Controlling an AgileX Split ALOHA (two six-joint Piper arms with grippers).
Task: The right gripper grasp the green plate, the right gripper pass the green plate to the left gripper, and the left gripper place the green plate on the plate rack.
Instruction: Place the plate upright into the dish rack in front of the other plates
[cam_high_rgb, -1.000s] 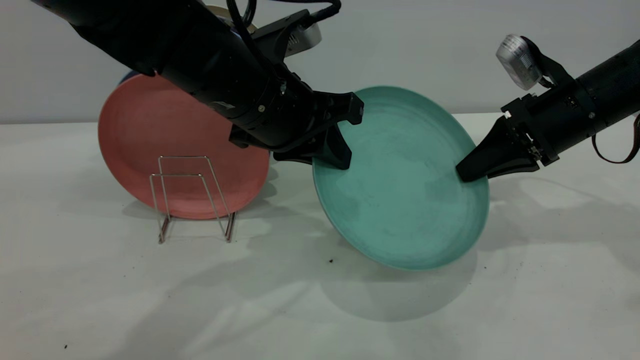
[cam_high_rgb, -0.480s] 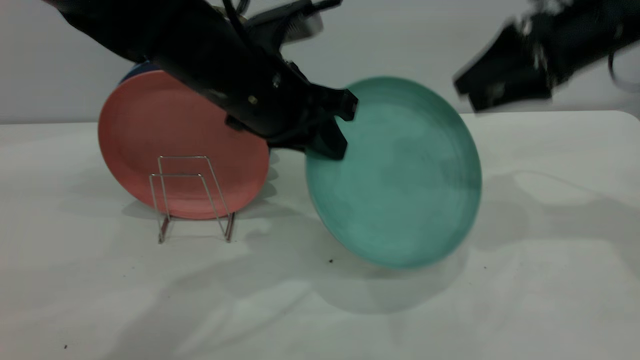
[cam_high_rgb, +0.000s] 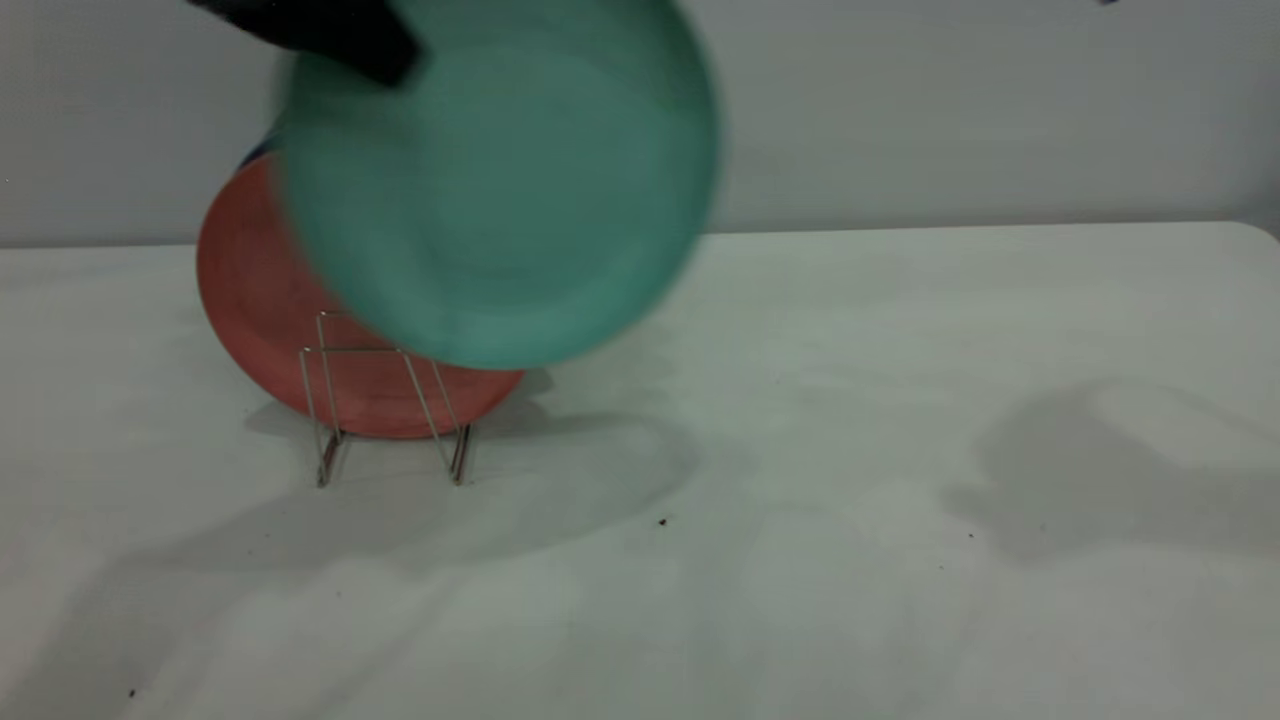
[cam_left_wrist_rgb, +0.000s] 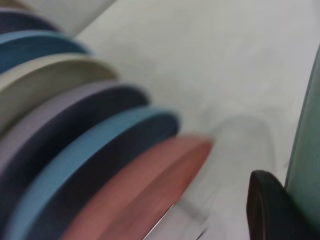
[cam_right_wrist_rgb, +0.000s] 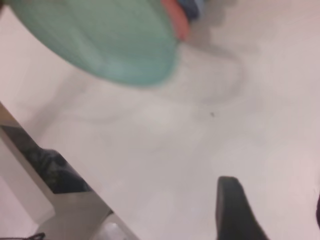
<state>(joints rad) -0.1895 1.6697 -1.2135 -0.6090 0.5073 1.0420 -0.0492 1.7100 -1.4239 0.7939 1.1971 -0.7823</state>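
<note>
The green plate (cam_high_rgb: 500, 190) hangs high in the air, tilted, in front of the upper part of a salmon-pink plate (cam_high_rgb: 260, 330) and above the plate rack (cam_high_rgb: 385, 400). My left gripper (cam_high_rgb: 385, 55) is shut on the plate's upper left rim; only its black tip shows at the top of the exterior view. In the left wrist view one black finger (cam_left_wrist_rgb: 270, 210) lies against the green plate (cam_left_wrist_rgb: 307, 165). My right gripper (cam_right_wrist_rgb: 275, 215) is open and empty, away from the plate (cam_right_wrist_rgb: 100, 40), and is out of the exterior view.
The pink plate stands on edge in the wire rack. Behind it stand several more plates, blue (cam_left_wrist_rgb: 90, 155), navy and cream, in a row. The white table (cam_high_rgb: 800, 450) stretches to the right and front of the rack.
The right gripper let go of the green plate and pulled up out of the exterior view. The left gripper carried the plate up and to the left, over the rack.
</note>
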